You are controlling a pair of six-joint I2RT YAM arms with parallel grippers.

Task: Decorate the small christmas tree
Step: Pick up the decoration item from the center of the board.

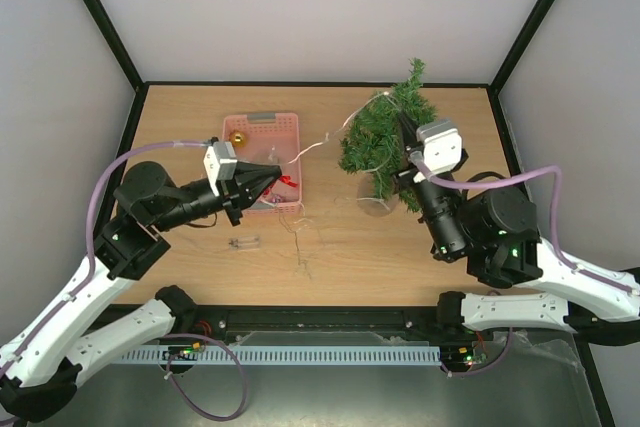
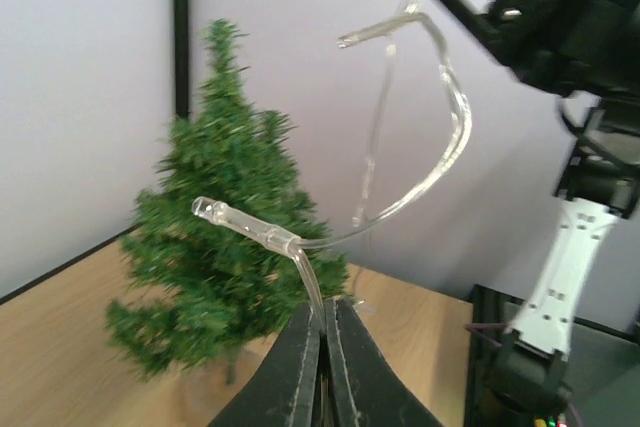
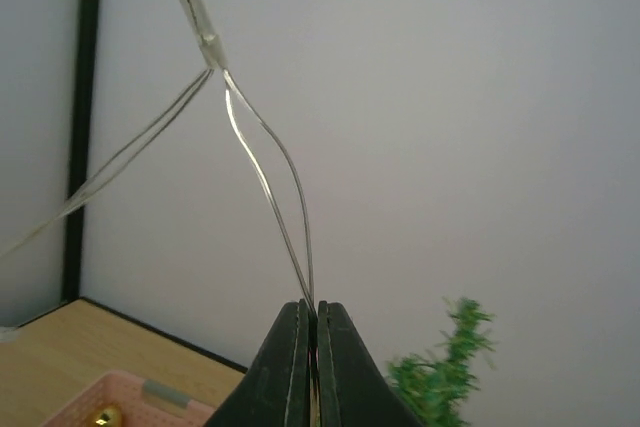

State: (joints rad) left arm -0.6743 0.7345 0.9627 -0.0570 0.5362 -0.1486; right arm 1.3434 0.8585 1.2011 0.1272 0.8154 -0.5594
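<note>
1. Nearest me, on the pale wooden bench just ahead of the arm bases, lie a small clear block-shaped item and a loose tangle of thin wire. I cannot tell what the block is.
2. The left jaws, pointing right over the near right corner of the pink slotted plastic basket, are clenched on the clear string of wire fairy lights, gripping it just below one tube-shaped bulb.
3. Inside the basket I note a gold round bauble at the far left corner and red items near the left jaws.
4. From the left jaws the light string rises and runs rightward in the air toward the tree top.
5. The right jaws are clenched on a doubled strand of the same string, as the right wrist view confirms; overhead they sit against the tree's upper branches.
6. The small christmas tree, bushy dark green and conical, stands upright at the right of the bench, right of the basket and apart from it.
7. Plain pale walls close the far side.
</note>
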